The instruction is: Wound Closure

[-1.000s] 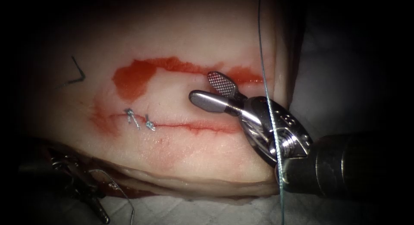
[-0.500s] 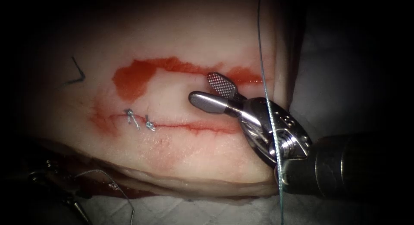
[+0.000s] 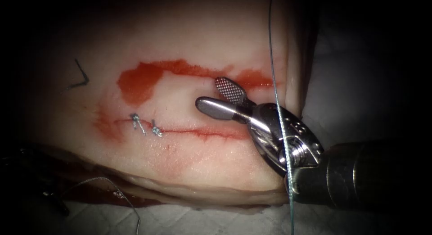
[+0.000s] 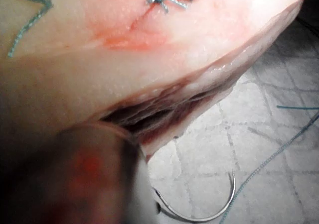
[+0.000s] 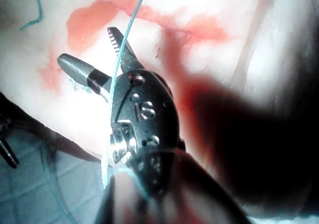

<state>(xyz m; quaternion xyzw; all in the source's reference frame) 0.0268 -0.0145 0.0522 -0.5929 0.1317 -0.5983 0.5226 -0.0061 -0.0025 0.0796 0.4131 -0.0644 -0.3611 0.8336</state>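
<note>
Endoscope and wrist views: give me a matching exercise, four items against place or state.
1 right hand
2 needle
3 tied stitches
4 thread

A out of the tissue, over the cloth
B crosses the right hand's wrist
C open, empty, above the cut
D on the cut's left part

Pairs: 1-C, 2-A, 3-D, 4-B

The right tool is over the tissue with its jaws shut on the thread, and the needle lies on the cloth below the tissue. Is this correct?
Not quite. In the endoscope view the right tool has its jaws open and holds nothing; the thread only passes across its body. The right tool is over the tissue, but the needle is held by the left tool over the cloth, as the left wrist view shows.
</note>
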